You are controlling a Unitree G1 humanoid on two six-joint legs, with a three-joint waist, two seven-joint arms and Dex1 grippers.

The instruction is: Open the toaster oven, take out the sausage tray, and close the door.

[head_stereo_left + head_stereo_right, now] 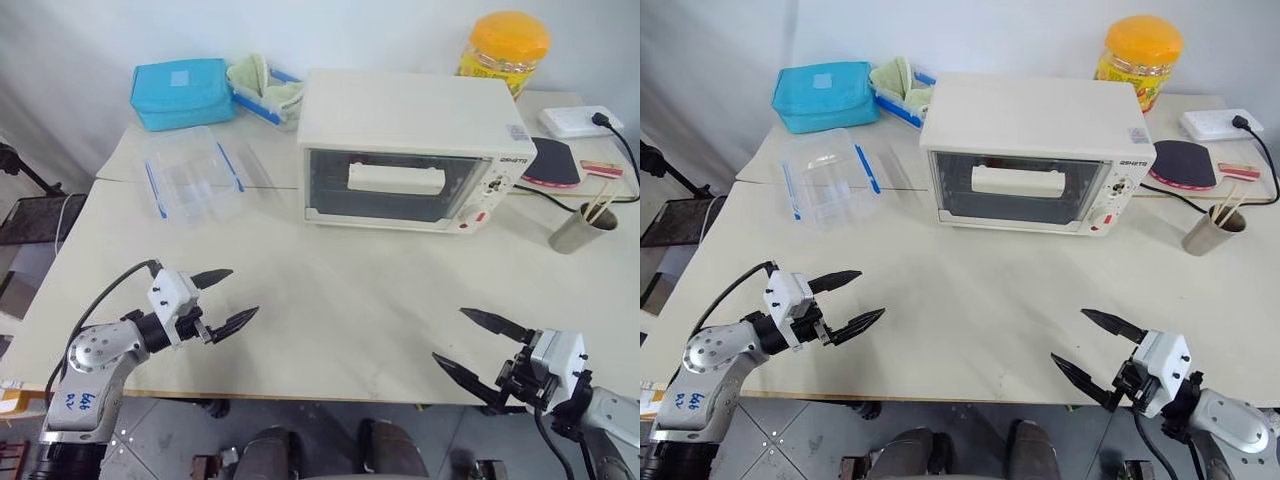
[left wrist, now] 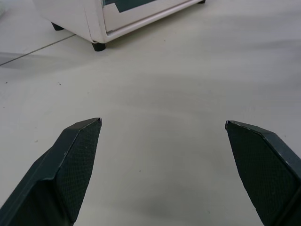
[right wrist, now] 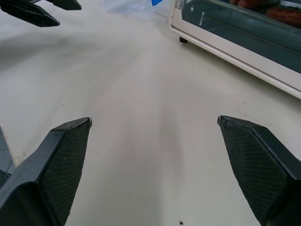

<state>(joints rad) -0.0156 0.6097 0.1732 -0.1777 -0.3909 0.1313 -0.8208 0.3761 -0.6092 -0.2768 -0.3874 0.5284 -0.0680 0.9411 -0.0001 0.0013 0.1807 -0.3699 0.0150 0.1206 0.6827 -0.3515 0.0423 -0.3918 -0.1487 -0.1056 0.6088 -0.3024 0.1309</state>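
A broad off-white table [image 1: 350, 310] stands against a pale wall, grey tiled floor below its near edge. The cream-white boxy toaster oven [image 1: 410, 150] sits toward the back, its dark glass door [image 1: 390, 187] shut; red sausages [image 3: 282, 14] show behind the glass. Left gripper [image 1: 222, 299] and right gripper [image 1: 482, 346] hover over the near edge, fingers spread apart, empty.

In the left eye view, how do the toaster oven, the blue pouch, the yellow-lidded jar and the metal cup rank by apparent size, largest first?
1. toaster oven
2. blue pouch
3. yellow-lidded jar, partly hidden behind the oven, so its full size is unsure
4. metal cup
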